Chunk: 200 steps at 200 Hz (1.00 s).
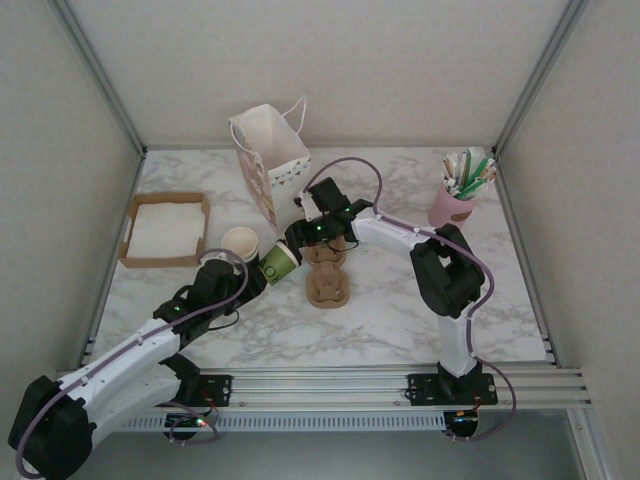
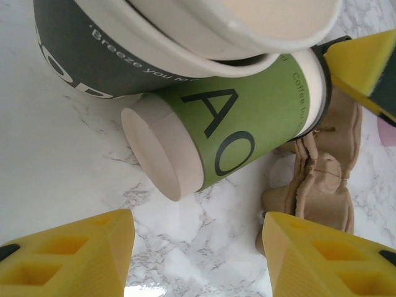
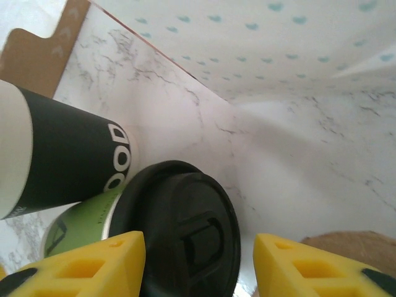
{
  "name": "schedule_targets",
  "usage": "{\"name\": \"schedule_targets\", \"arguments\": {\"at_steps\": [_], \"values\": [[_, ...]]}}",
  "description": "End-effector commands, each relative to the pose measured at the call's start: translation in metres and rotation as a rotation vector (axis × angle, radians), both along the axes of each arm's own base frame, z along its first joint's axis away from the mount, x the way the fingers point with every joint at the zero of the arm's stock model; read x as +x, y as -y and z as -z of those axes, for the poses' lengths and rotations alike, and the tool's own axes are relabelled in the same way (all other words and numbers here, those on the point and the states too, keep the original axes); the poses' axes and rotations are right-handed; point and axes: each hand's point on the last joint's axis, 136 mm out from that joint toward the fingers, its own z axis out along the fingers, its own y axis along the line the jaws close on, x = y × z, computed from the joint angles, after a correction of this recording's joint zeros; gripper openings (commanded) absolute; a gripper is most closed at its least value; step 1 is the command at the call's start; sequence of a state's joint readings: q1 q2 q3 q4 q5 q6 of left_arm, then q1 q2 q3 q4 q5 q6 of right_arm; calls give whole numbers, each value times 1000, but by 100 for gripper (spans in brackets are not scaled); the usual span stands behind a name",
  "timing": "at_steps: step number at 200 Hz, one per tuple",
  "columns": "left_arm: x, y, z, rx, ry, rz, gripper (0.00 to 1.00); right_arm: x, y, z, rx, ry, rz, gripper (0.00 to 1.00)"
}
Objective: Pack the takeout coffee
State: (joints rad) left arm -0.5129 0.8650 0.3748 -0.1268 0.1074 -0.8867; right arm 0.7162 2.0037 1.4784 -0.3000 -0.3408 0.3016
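Observation:
The takeout coffee (image 1: 279, 264) is a green paper cup (image 2: 247, 124) with a black lid (image 3: 179, 229). It lies tipped on its side, leaning against the stack of dark lidless cups (image 1: 240, 243). My left gripper (image 1: 255, 276) is at the cup's base end. Its yellow jaws (image 2: 195, 219) are open over bare marble, just short of the cup's cream bottom. My right gripper (image 1: 297, 243) is at the lid end and open (image 3: 198, 238). The lid sits just beyond its fingertips, nearer the left finger (image 3: 93, 266). Neither gripper holds the cup.
The brown cardboard carrier (image 1: 327, 275) lies right beside the cup's lid end. A patterned paper bag (image 1: 270, 155) stands behind. A cardboard tray of napkins (image 1: 131, 225) is at the left. A pink cup of straws (image 1: 455, 200) is at the back right.

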Motion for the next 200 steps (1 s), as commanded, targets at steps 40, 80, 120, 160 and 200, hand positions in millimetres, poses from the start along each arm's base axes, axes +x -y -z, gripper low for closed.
{"name": "schedule_targets", "arguments": {"at_steps": [40,80,120,160,200], "values": [[11,7,14,-8,13,9,54,-12,-20,2,83,-45,-83,49],[12,10,16,-15,12,17,44,-29,-25,-9,122,-54,-129,47],[11,10,20,-23,13,18,41,-63,-41,-23,172,-83,-209,46],[8,11,18,-47,23,24,40,-87,-48,-36,172,-80,-247,46],[5,16,6,-101,58,44,39,-108,-43,-56,180,-59,-263,46]]}}
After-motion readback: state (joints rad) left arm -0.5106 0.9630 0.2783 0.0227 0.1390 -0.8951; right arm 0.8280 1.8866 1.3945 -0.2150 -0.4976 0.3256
